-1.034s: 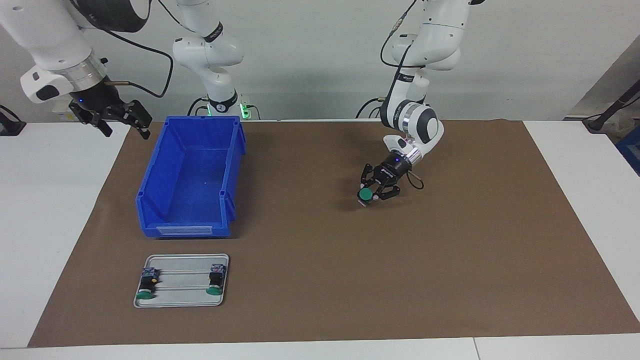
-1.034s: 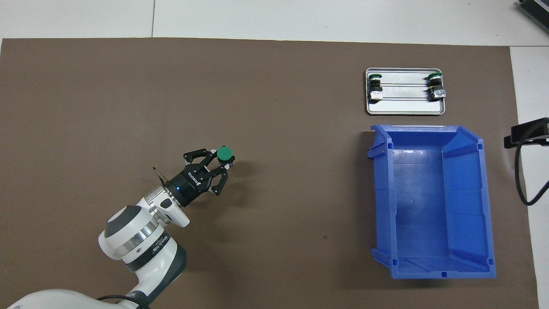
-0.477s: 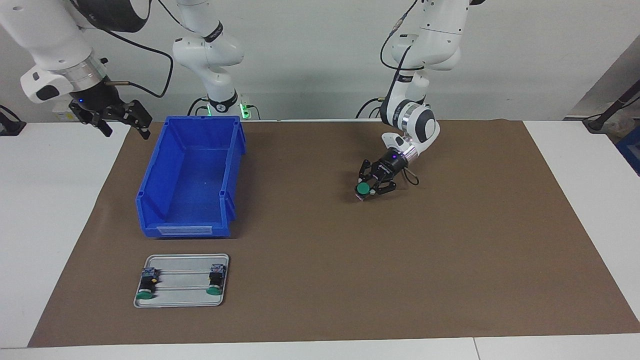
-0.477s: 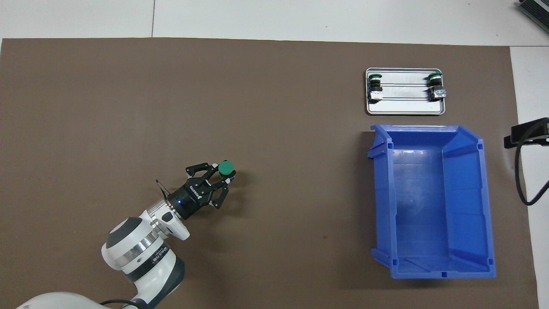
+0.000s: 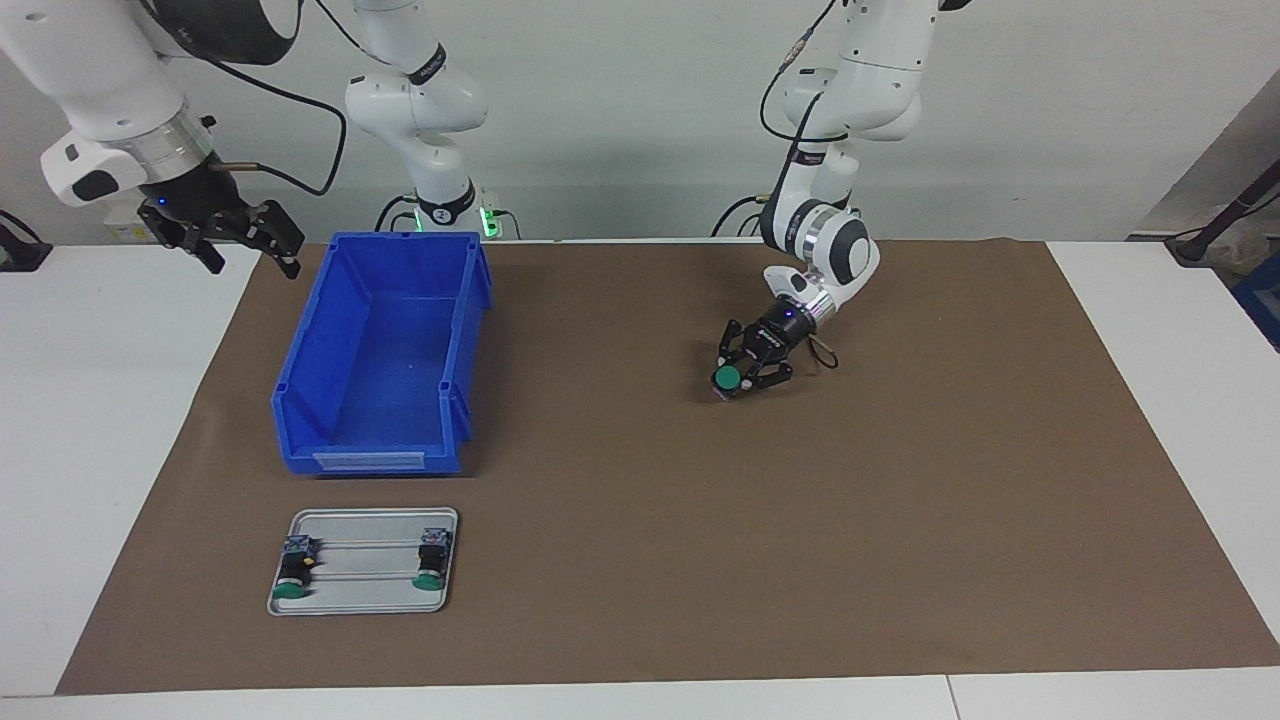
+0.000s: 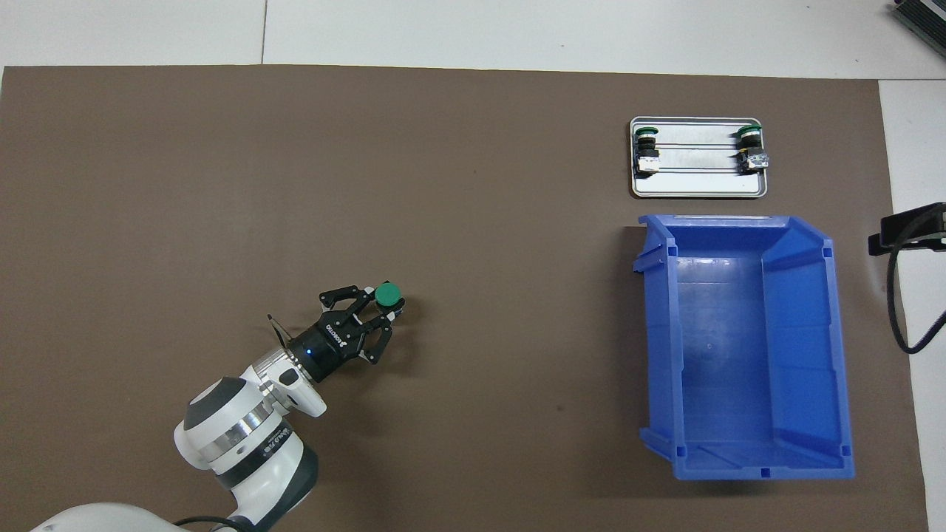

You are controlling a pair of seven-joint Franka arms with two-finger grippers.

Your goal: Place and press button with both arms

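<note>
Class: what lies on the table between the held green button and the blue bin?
Nothing: bare brown mat between button and blue bin, clearest overhead.

White surface (image 5: 130, 420) with a brown mat (image 5: 800, 520) covering most of it. On the mat, toward the right arm's end: an open blue bin (image 5: 385, 355), and just beside it, farther from the robots, a metal tray (image 5: 365, 596). Bin and tray look slightly apart, hard to tell. The mat's middle holds one green-capped button (image 5: 727, 379), apparently resting on it, at the left arm's side of centre.
</note>
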